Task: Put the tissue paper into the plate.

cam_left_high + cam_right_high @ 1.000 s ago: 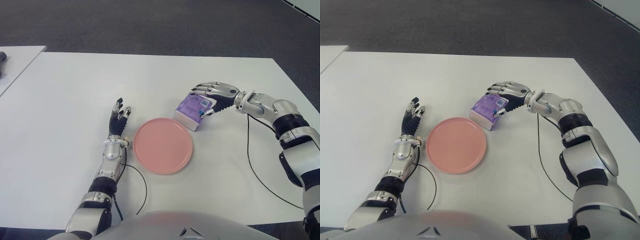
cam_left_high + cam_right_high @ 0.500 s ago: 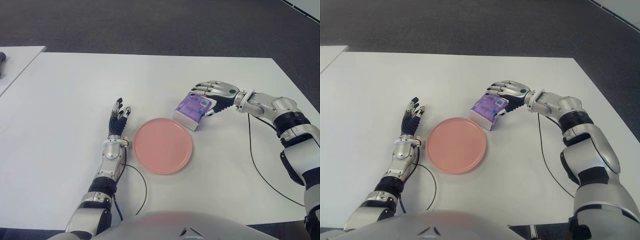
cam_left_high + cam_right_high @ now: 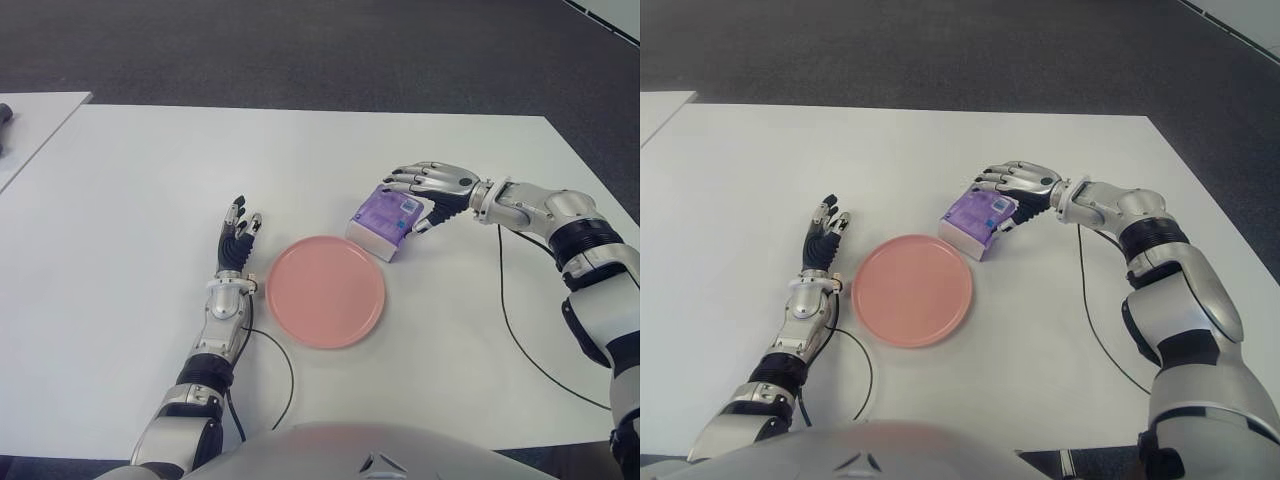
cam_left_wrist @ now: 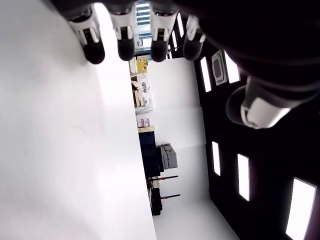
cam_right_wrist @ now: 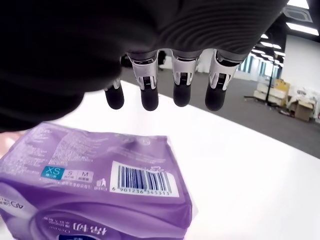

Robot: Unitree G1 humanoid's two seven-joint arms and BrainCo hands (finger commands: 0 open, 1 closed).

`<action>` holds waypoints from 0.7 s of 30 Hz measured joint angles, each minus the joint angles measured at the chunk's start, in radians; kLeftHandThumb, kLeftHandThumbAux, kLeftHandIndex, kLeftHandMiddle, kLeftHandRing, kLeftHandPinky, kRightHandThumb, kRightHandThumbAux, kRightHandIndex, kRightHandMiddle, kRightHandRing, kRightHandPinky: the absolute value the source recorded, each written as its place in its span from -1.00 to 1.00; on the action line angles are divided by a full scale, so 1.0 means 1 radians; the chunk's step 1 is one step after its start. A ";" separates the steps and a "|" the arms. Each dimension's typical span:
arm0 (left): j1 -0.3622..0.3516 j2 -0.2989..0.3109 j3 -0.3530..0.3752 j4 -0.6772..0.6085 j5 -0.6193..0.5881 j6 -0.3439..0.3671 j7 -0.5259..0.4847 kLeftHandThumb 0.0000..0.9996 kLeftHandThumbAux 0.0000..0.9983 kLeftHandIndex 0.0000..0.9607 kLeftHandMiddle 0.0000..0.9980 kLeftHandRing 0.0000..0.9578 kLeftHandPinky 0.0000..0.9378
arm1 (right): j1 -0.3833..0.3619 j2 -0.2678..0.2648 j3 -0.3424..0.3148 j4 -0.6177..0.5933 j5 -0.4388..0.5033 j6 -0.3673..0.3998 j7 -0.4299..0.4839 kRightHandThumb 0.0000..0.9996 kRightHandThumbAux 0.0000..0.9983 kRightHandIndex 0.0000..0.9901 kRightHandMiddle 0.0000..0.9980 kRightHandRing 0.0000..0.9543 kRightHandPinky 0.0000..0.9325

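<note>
One tissue paper pack (image 3: 386, 217) and one plate (image 3: 325, 291) lie on the smooth white surface (image 3: 120, 200). The pack is a soft purple plastic-wrapped block with a barcode label; it sits just beyond the plate's far-right edge, outside the plate, its near corner very close to the rim. The plate is round, flat, matte pink, with a low rim. The right robot hand (image 3: 432, 190) arches over the pack's far-right side, fingers (image 5: 181, 85) extended and slightly curved above the wrapper; whether they touch it cannot be told. The left robot hand (image 3: 236, 243) shows left of the plate, fingers spread straight, holding nothing. One thin black cable (image 3: 520, 330) trails by each arm.
</note>
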 measured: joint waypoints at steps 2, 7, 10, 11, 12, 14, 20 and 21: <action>0.000 0.000 0.000 -0.001 0.000 0.000 0.000 -1.00 -0.11 -1.00 -1.00 -1.00 -1.00 | 0.000 -0.001 0.006 0.001 0.000 -0.001 0.002 -0.24 -0.50 -1.00 -1.00 -1.00 -1.00; 0.001 -0.001 0.000 -0.004 0.000 0.000 0.000 -1.00 -0.11 -1.00 -1.00 -1.00 -1.00 | -0.001 -0.004 0.020 0.003 -0.007 -0.004 0.005 -0.25 -0.50 -1.00 -1.00 -1.00 -1.00; 0.001 -0.001 0.000 -0.008 0.000 0.001 0.000 -1.00 -0.11 -1.00 -1.00 -1.00 -1.00 | -0.002 -0.005 0.026 0.004 -0.015 -0.007 0.006 -0.25 -0.51 -1.00 -1.00 -1.00 -1.00; 0.001 -0.002 0.000 -0.009 0.000 0.002 0.000 -1.00 -0.11 -1.00 -1.00 -1.00 -1.00 | -0.002 -0.005 0.028 0.004 -0.017 -0.007 0.006 -0.26 -0.51 -1.00 -1.00 -1.00 -1.00; 0.001 -0.002 0.000 -0.012 0.000 0.004 0.000 -1.00 -0.11 -1.00 -1.00 -1.00 -1.00 | -0.002 -0.005 0.030 0.004 -0.019 -0.007 0.005 -0.26 -0.51 -1.00 -1.00 -1.00 -1.00; 0.002 -0.003 -0.001 -0.017 0.000 0.008 0.000 -1.00 -0.12 -1.00 -1.00 -1.00 -1.00 | -0.002 -0.005 0.035 0.005 -0.022 -0.006 0.001 -0.26 -0.51 -1.00 -1.00 -1.00 -1.00; 0.003 -0.004 -0.001 -0.023 0.000 0.015 0.000 -1.00 -0.13 -1.00 -1.00 -1.00 -1.00 | -0.004 0.017 0.066 0.006 -0.051 -0.002 -0.002 -0.26 -0.46 -1.00 -1.00 -1.00 -1.00; 0.003 -0.005 -0.001 -0.024 0.000 0.016 0.000 -1.00 -0.12 -1.00 -1.00 -1.00 -1.00 | -0.005 0.021 0.069 0.008 -0.053 -0.004 -0.002 -0.26 -0.45 -1.00 -1.00 -1.00 -1.00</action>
